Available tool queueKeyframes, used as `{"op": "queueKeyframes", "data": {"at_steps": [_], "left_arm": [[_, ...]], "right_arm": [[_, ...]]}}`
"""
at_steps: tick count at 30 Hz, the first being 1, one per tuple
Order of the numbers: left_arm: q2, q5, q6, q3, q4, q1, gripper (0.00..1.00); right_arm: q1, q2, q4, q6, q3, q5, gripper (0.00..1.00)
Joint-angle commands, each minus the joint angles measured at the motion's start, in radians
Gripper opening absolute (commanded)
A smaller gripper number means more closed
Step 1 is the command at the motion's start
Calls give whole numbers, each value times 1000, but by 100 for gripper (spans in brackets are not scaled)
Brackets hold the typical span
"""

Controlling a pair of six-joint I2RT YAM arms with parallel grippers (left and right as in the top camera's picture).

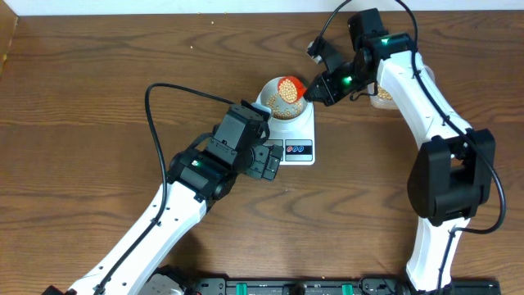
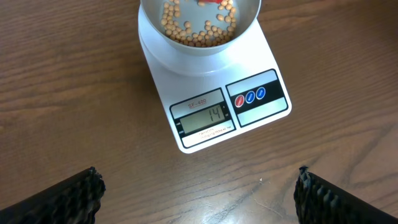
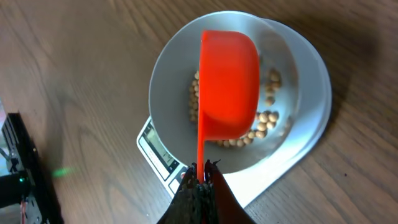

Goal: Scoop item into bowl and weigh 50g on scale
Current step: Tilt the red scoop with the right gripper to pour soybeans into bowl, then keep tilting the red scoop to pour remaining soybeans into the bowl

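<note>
Beans [image 2: 194, 36] are tipped into the bowl [image 3: 166, 78] from the scoop [image 3: 229, 81] clamped by the right gripper [image 3: 200, 171], the left gripper [image 2: 198, 182] spread; with the scale [image 2: 205, 87] at 14, more is needed.

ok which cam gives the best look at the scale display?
Left wrist: the display faces the camera and reads 14. Overhead shows it tiny and unreadable. Right wrist catches it skewed beside the bowl, digits illegible.
</note>
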Motion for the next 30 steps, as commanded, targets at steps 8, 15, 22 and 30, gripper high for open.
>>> {"op": "queueKeyframes", "data": {"at_steps": [8, 15, 22, 30], "left_arm": [[0, -2, 10, 4, 0, 0, 100], [0, -2, 10, 4, 0, 0, 100], [0, -2, 10, 4, 0, 0, 100], [0, -2, 10, 5, 0, 0, 100]], "right_arm": [[21, -40, 6, -66, 24, -8, 1], [21, -41, 8, -67, 25, 48, 1], [21, -58, 16, -101, 25, 50, 1], [21, -93, 15, -108, 25, 110, 1]]}}
